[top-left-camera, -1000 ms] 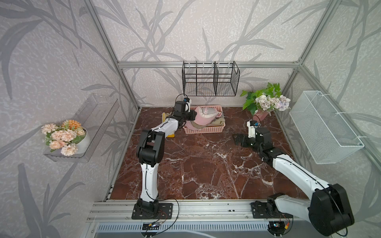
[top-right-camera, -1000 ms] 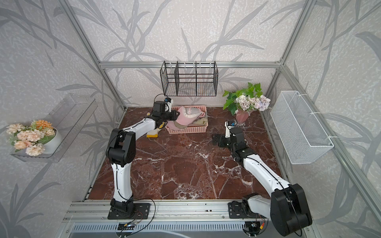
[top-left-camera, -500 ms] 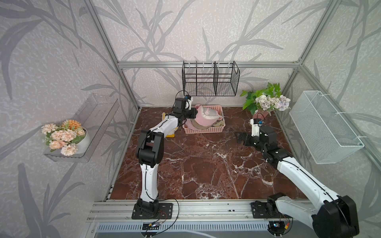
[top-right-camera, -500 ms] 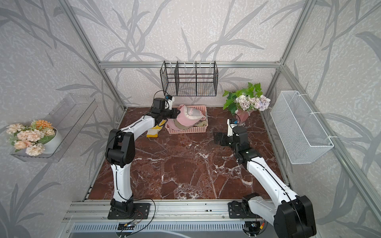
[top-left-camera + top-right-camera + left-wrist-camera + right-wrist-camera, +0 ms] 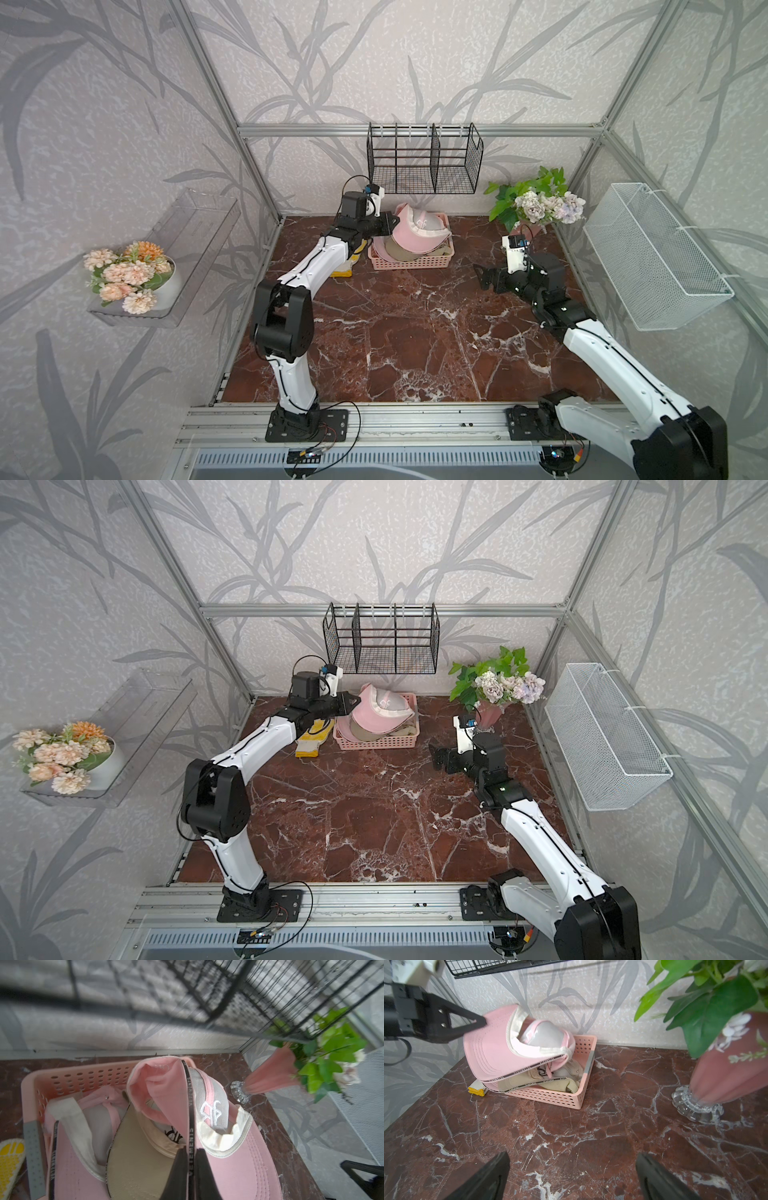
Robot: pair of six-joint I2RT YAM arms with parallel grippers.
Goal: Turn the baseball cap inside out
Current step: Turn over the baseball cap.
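left hand clenched on pink baseball cap brim | right hand released, empty | lift slowly clear of pink basket

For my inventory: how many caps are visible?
3: pink cap held by the left end effector; beige cap and second pink cap in the basket. More may hide beneath.

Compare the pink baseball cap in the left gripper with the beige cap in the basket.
The pink baseball cap tilts brim-up over the pink perforated basket; the beige cap lies inside, underneath. The left gripper has its jaws shut on the pink cap's brim; nothing grips the beige cap. The pink cap is pink and grey, the beige cap tan. Both have black lettered brim trim.
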